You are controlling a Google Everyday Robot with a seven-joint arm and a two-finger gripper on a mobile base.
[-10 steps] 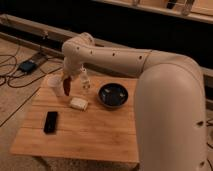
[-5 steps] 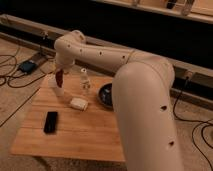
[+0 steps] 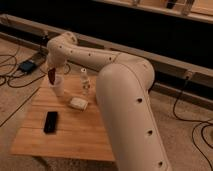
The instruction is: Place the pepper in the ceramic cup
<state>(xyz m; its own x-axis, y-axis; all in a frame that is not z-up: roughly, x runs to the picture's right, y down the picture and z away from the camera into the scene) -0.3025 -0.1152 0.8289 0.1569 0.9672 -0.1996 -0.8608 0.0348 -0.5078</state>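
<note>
The white arm (image 3: 125,95) is seen filling the right and centre of the view, its thick near segment rising from the bottom right, bending at an elbow and reaching left and far across the desk (image 3: 75,135). The wrist is bent downward at the far-left end, with the gripper (image 3: 52,70) pointed down directly over the ceramic cup (image 3: 58,86). The pepper (image 3: 52,75) is held upright in the jaws, which are closed narrowly on it; its lower tip appears to be at or just inside the cup's rim, though contact cannot be told. The cup stands upright near the desk's far-left corner. A small clear bottle (image 3: 85,81) is placed just to the right of the cup. A pale flat item (image 3: 78,104) lies nearer, below the bottle. A black phone (image 3: 50,122) lies flat on the near-left part of the desk. Cables and a dark box (image 3: 27,65) are seen on the floor at far left.
</note>
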